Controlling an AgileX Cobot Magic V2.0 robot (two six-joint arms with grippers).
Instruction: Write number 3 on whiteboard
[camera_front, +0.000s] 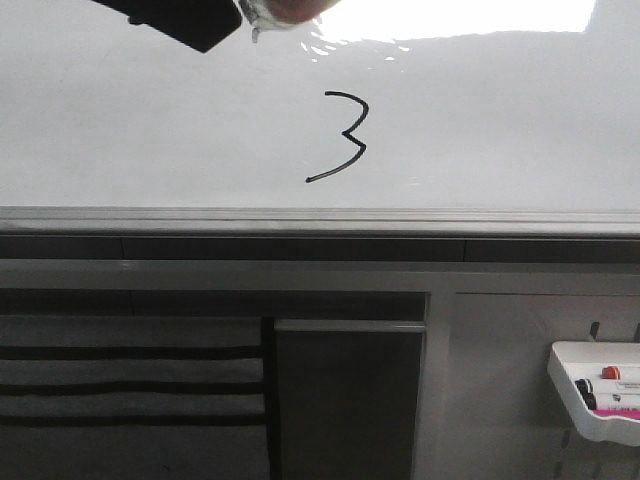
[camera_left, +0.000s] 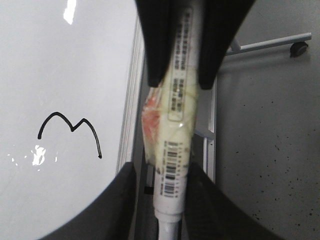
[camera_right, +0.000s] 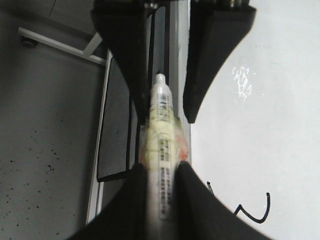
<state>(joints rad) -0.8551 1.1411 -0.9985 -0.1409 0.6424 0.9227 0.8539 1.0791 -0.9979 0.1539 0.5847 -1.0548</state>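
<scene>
The number 3 (camera_front: 363, 152) is drawn in thin black line on the whiteboard (camera_front: 150, 130), above its grey bottom rail (camera_front: 300, 218). It also shows in the left wrist view (camera_left: 73, 129), and part of it in the right wrist view (camera_right: 255, 219). A white taped marker (camera_right: 161, 145) lies between both grippers, off the board's edge. My right gripper (camera_right: 161, 167) is shut on its barrel. My left gripper (camera_left: 164, 167) is open around the marker's other end (camera_left: 167, 200), with a gap on one side. A dark gripper part (camera_front: 190, 20) and the taped marker (camera_front: 268, 12) show at the front view's top edge.
A small white tray (camera_front: 595, 395) with markers hangs at the lower right below the board. A dark panel (camera_front: 345, 400) and striped grey panels (camera_front: 130, 390) sit under the rail. A wheeled stand leg (camera_left: 295, 47) rests on the speckled grey floor.
</scene>
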